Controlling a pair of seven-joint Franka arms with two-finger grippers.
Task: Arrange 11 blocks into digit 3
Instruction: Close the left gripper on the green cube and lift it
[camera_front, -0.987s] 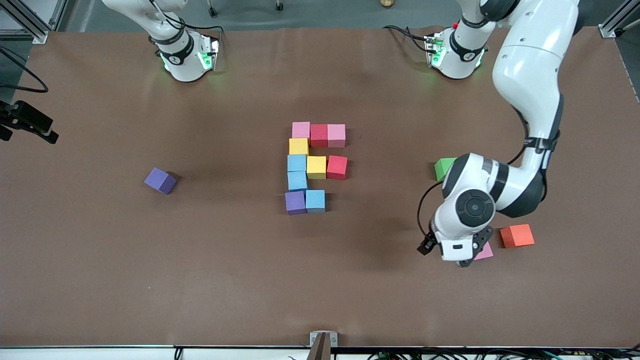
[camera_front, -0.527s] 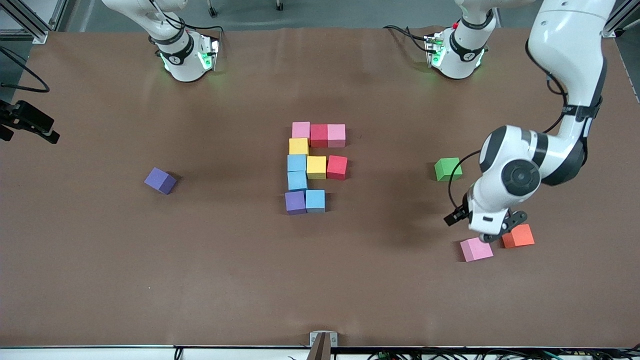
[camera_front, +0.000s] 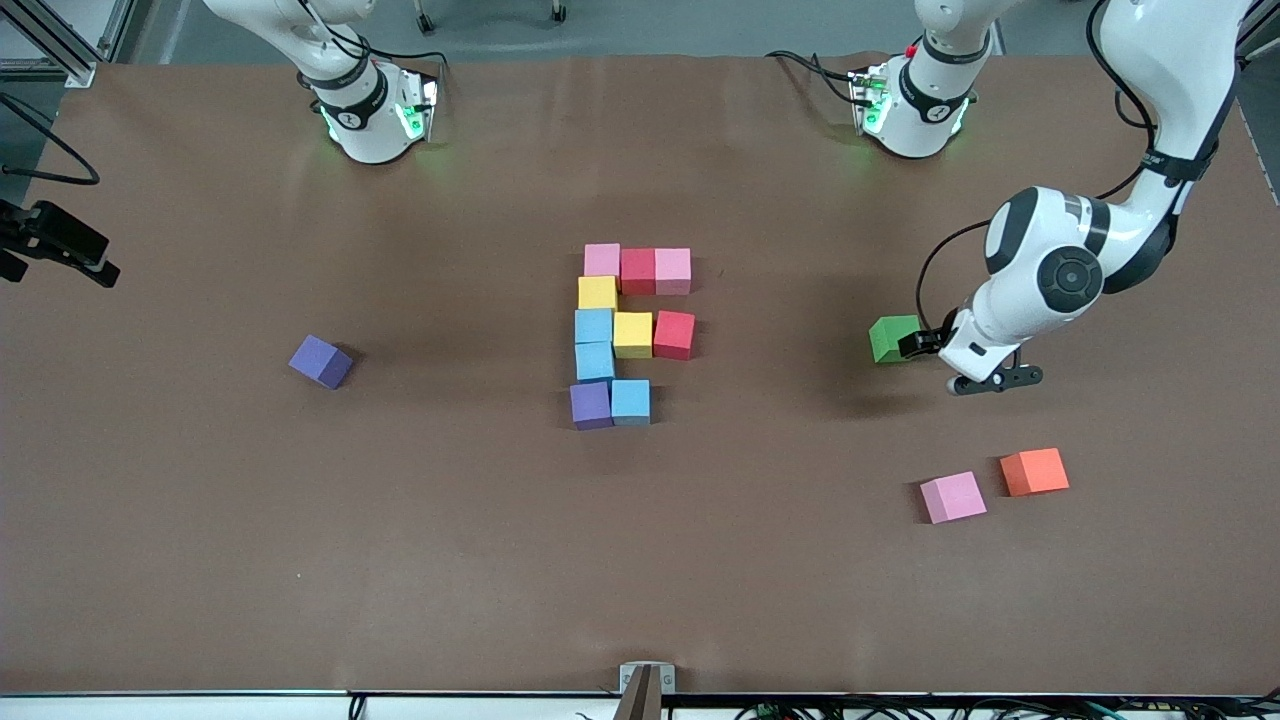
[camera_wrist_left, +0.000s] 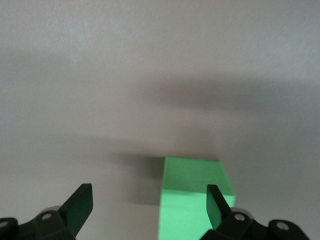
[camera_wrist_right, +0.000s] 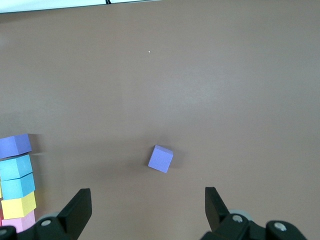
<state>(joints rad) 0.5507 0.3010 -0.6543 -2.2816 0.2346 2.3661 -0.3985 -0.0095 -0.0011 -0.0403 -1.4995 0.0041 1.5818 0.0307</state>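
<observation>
While the left tool (camera_front: 985, 370) (released) hangs beside the green block (camera_front: 892, 337), nothing blocks it.

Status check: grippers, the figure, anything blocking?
Left gripper open, empty, beside green block. Right gripper open, waiting, raised above the table. Digit 3 one block short, lowest bar. Nothing blocking.

Right end effector (camera_wrist_right: 145, 210) hangs open over bare table (camera_wrist_right: 200, 75), a loose purple block (camera_wrist_right: 160, 159) lying apart from the digit 3 (camera_wrist_right: 16, 185)
</observation>
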